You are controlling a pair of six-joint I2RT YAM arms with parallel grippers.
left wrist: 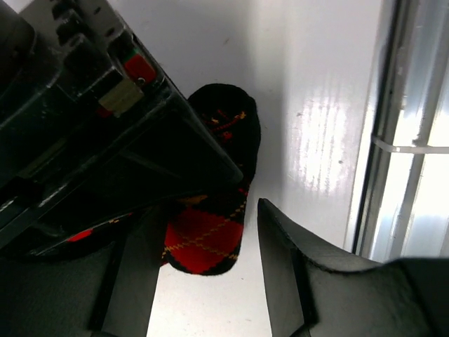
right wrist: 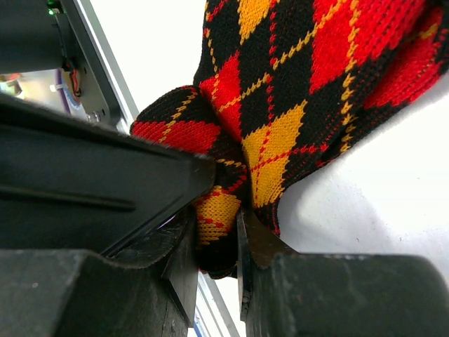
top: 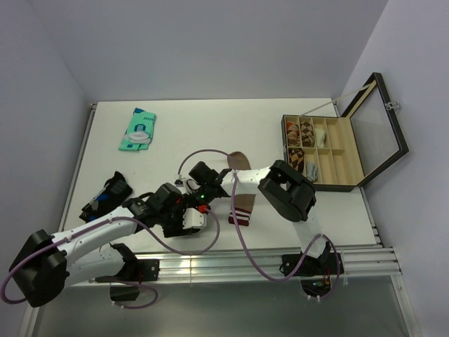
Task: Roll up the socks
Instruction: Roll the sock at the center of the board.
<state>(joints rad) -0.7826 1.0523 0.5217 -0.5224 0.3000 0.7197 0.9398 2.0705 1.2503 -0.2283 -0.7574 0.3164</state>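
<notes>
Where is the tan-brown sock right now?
In the top view the tan-brown sock lies at mid-table, partly under the right arm, its maroon striped cuff toward the near edge, left of the open compartment box.

White table [top: 161, 151]: teal flat packet [top: 138, 130] lies flat at the far left, near the back edge. Dark compartmented box [top: 319, 151] at right, glass lid [top: 379, 130] swung open, tilted back; left-hand cells hold patterned rolls, detail too small. Dark bundle with blue marks [top: 105, 196] near left edge
</notes>
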